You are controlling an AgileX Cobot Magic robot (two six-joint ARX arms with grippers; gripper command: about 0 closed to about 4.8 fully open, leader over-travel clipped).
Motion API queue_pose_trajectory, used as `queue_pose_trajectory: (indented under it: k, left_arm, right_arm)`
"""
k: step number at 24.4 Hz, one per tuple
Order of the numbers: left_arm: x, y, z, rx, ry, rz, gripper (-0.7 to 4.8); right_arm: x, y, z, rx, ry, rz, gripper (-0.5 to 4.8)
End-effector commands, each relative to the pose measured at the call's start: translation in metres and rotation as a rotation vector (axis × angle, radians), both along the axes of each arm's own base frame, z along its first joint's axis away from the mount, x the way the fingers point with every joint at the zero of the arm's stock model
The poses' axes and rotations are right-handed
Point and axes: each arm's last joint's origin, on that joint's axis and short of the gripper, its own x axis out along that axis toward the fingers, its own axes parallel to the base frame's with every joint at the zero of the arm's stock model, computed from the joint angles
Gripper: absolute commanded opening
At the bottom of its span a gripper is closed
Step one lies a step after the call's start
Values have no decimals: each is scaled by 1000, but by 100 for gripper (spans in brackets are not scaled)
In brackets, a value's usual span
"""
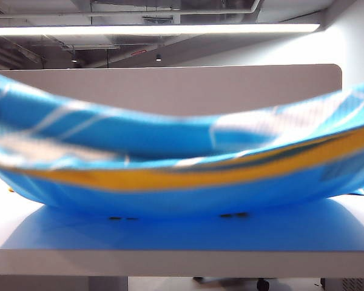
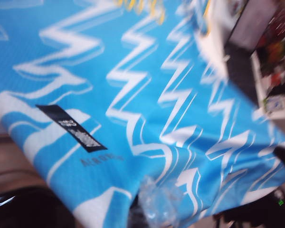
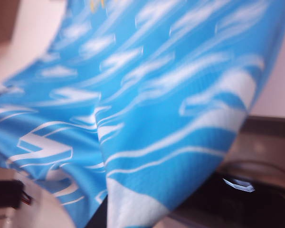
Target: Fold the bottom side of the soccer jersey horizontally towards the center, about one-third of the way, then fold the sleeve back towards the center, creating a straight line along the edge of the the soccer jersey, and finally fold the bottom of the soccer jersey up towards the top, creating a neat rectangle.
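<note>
The soccer jersey [image 1: 170, 151] is hanging as a sagging band across the exterior view, lifted above the white table [image 1: 170, 260], its yellow trim [image 1: 170, 177] sweeping along the lower edge. Cloth is filling both wrist views, draping right against the jaws. The left gripper's tip is showing itself; both grippers are reading as closed, presumably pinching fabric. An uneven pull could be skewing the fold, or a thin pinch could slip free.

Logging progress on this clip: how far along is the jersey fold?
No finished fold shows. In hand: the jersey hangs lifted in a sagging span above the table, blurred, filling both wrist views; the left tool's tip is visible, but the grip is unseen. Left: apparently all three folds, though blur hides the garment's shape.
</note>
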Motion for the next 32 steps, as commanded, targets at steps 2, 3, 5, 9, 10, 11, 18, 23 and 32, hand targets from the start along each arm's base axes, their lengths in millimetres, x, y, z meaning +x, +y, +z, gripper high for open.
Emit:
queue_pose_trajectory:
  k: [2, 3, 5, 9, 10, 11, 18, 23, 32]
  left_arm:
    - [9, 2, 12, 20, -132, 113, -5]
    - [15, 1, 14, 18, -161, 118, -5]
    - [44, -1, 19, 16, -221, 150, -5]
    - [128, -6, 9, -9, -203, 171, -5]
    - [155, -9, 7, -13, -174, 151, -5]
    - [172, -11, 6, -11, -170, 137, -5]
    - [283, -12, -13, 79, -197, 185, 25]
    - [295, 24, -14, 179, -251, 269, 247]
    - [285, 107, -31, 292, -124, 496, 252]
  right_arm:
    - [9, -1, 15, 24, -162, -103, -8]
    - [16, 0, 17, 23, -183, -108, -8]
    - [48, 4, 24, 14, -255, -109, -8]
    - [140, 8, 20, -63, -285, -128, -8]
    - [168, 6, 15, -90, -252, -132, -8]
    - [184, 5, 13, -110, -236, -125, -8]
    - [292, 5, -7, -119, -269, -103, 228]
    - [304, -30, 7, -171, -325, -205, 374]
    - [300, -110, -27, -185, -132, -398, 373]
